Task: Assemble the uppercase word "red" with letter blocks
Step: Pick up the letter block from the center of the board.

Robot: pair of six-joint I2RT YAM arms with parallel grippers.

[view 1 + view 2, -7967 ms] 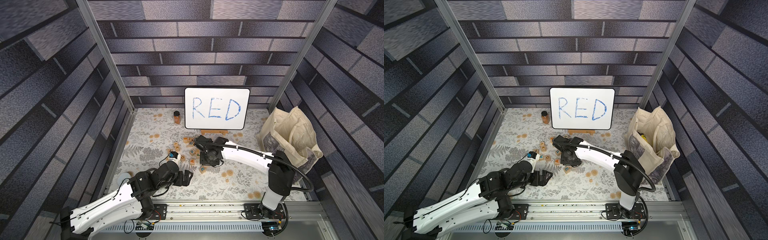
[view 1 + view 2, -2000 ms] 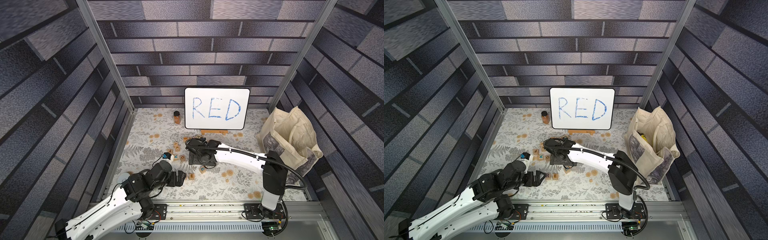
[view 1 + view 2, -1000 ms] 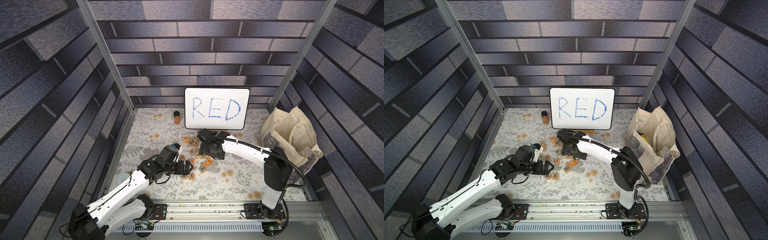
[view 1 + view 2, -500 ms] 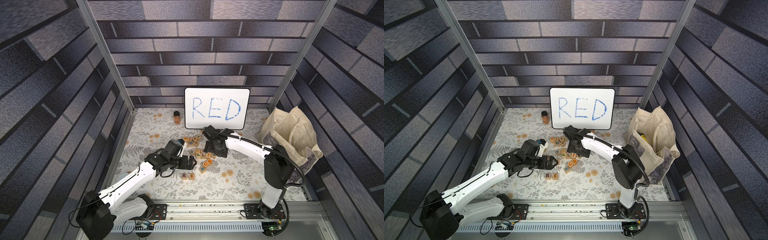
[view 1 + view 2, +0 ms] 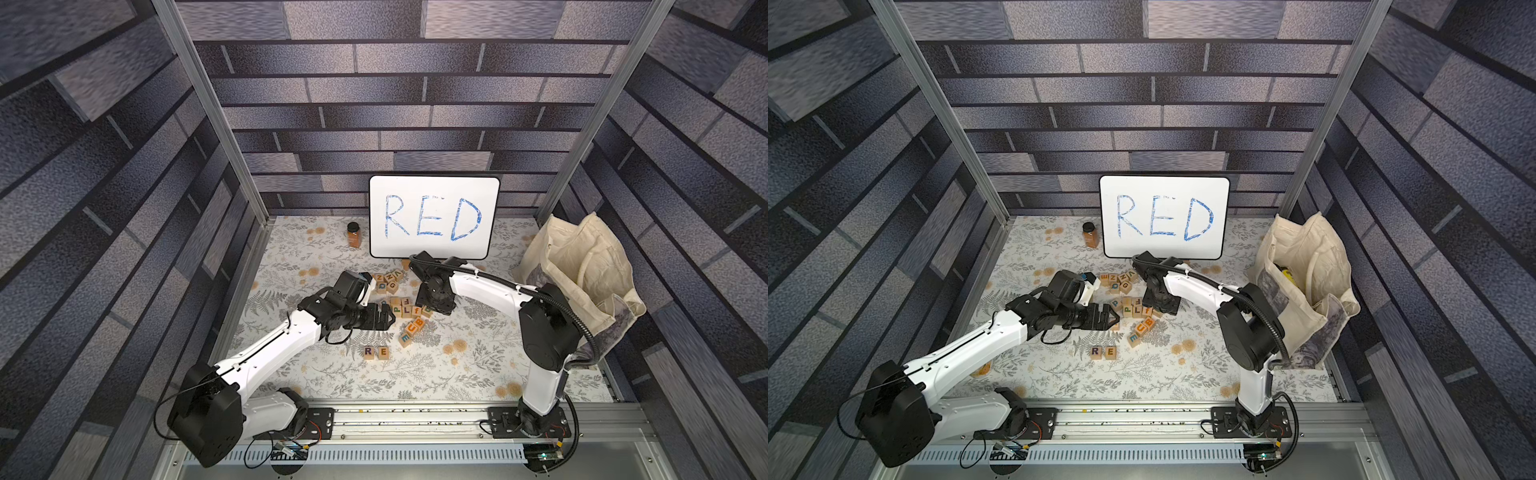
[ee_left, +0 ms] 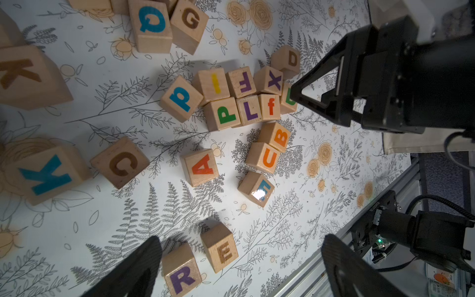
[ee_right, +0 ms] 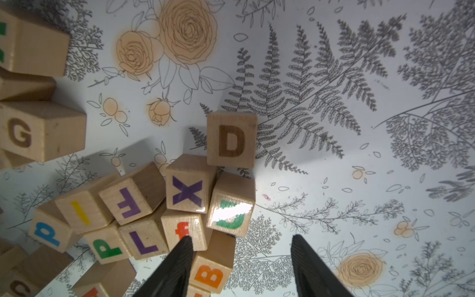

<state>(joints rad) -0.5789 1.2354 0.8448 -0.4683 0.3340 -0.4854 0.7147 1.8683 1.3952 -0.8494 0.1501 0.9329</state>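
Note:
The purple R block (image 5: 368, 352) (image 6: 182, 272) and the brown E block (image 5: 383, 352) (image 6: 221, 248) stand side by side near the front. My left gripper (image 5: 387, 318) (image 6: 239, 270) hovers open above them, empty. A block with a green letter (image 7: 231, 210) (image 6: 289, 99), part lost in glare, sits at the right end of the cluster, beside a purple X block (image 7: 187, 190). My right gripper (image 5: 434, 307) (image 7: 241, 257) hangs just over it. Its fingers (image 7: 177, 264) are apart with nothing between them. A brown D block (image 7: 231, 140) lies just beyond.
Several other letter blocks (image 5: 405, 309) crowd the middle of the floral mat. A whiteboard with blue RED (image 5: 434, 220) leans on the back wall, with a small jar (image 5: 353, 235) beside it. A cloth bag (image 5: 582, 282) fills the right side. A metal rail (image 5: 395, 415) runs along the front.
My left gripper has moved right and back, toward the block cluster. My right gripper has shifted slightly over the cluster's right end. The R block has not moved, and the E block has been set down beside it.

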